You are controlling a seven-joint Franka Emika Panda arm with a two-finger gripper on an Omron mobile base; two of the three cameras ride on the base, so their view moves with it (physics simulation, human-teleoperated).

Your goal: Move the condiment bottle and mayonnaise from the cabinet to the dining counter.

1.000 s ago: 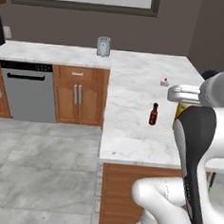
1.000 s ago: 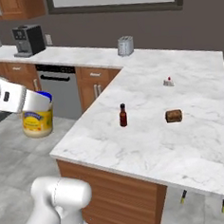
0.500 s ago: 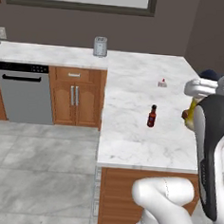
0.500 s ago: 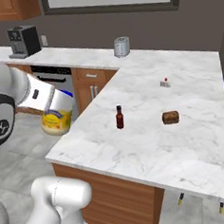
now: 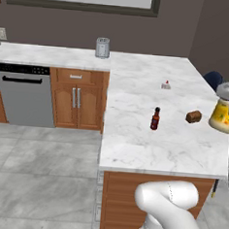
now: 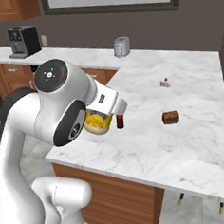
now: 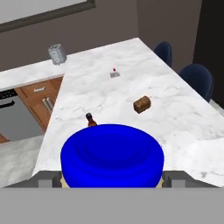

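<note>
My gripper (image 7: 111,176) is shut on the mayonnaise (image 6: 97,123), a pale yellow jar whose blue lid (image 7: 112,151) sits between my fingers. The jar (image 5: 220,115) hangs above the dining counter (image 5: 143,143), near its front left corner. The condiment bottle (image 5: 155,118) stands upright on that marble top, just beyond the jar (image 7: 91,119) and partly hidden behind my hand (image 6: 120,121). Wooden wall cabinet doors (image 6: 8,8) stand shut far off to the left.
A brown lump (image 5: 193,116) and a small red-topped item (image 5: 166,85) lie further along the counter. A grey toaster (image 5: 102,47) stands at the back by the wall. Blue chairs (image 7: 197,78) line the far side. A dishwasher (image 5: 25,97) and coffee machine (image 6: 24,41) are left.
The arm has swung the held jar from over the floor to above the counter beside the bottle. Both base views have shifted slightly.
</note>
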